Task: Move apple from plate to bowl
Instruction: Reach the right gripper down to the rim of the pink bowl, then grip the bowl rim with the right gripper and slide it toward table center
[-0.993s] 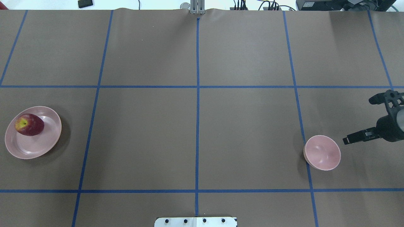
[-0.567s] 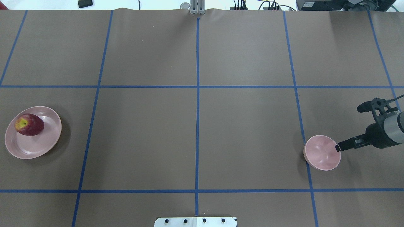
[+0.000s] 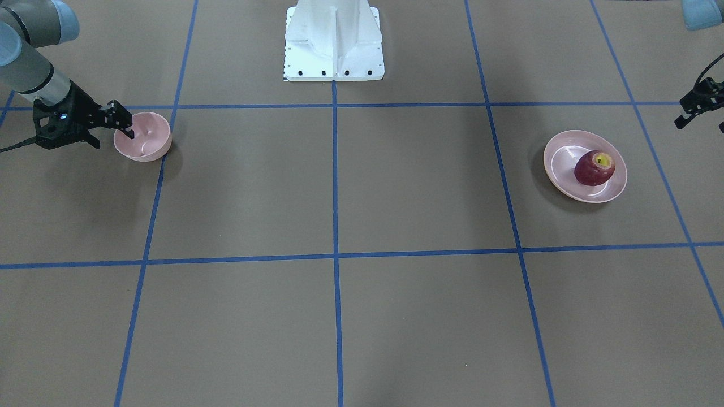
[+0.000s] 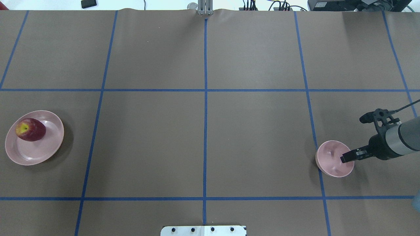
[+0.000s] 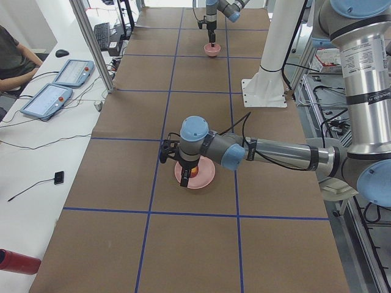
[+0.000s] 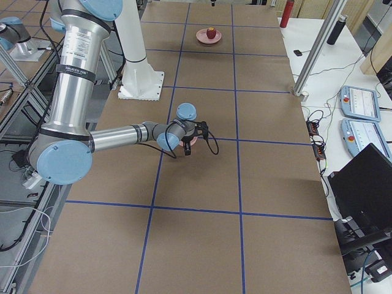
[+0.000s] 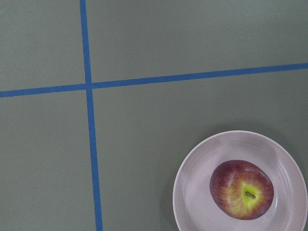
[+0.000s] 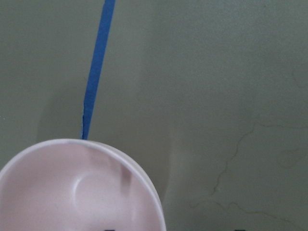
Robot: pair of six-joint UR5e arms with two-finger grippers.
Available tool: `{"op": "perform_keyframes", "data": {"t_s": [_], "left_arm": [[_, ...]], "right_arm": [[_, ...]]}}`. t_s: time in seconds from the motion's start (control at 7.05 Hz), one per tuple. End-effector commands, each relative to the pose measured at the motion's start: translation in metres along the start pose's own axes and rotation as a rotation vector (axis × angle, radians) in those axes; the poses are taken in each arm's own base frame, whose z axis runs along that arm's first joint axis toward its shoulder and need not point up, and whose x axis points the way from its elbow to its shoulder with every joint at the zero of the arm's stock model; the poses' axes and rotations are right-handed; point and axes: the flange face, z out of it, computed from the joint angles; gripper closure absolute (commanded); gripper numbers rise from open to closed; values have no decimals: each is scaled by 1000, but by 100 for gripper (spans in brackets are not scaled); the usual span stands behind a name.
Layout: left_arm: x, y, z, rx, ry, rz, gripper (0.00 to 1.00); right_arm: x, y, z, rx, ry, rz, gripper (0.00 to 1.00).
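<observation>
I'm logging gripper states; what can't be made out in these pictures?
Right gripper at the bowl: open or shut unclear; small overhead, cropped by right wrist view's bottom edge.
Left gripper: cropped by front view's right edge, missing overhead.
Apple: in left view, largely behind left gripper.

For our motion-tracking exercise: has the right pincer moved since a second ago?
Yes. The right pincer moved left in the overhead view, from beside the bowl to over its rim.

The dark red apple (image 4: 30, 129), its yellow stem dimple tilted sideways, lies off-centre on the shallow pink plate (image 4: 39, 154), well apart from the upright deep pink bowl (image 4: 328, 160).
</observation>
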Motion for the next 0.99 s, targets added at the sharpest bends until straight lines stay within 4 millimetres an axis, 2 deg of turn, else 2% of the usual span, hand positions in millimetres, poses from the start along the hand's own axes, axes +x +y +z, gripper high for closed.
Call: {"op": "perform_keyframes", "data": {"t_s": [0.0, 0.28, 0.43, 0.57, 0.71, 0.85], "left_arm": [[1, 0, -1, 2, 0, 1, 2], [1, 0, -1, 2, 1, 1, 2], [1, 0, -1, 3, 1, 3, 2], [2, 0, -2, 4, 2, 4, 2], [1, 0, -1, 3, 1, 3, 2], [1, 0, -1, 3, 1, 1, 2]], "right_arm": [[-1, 1, 1, -2, 2, 18, 100], [-8, 1, -4, 10, -32, 90, 100], [-22, 3, -22, 13, -76, 91, 100], [-33, -1, -51, 29, -130, 122, 100], [-44, -11, -61, 33, -167, 149, 100], [-74, -45, -57, 50, -187, 157, 100]]}}
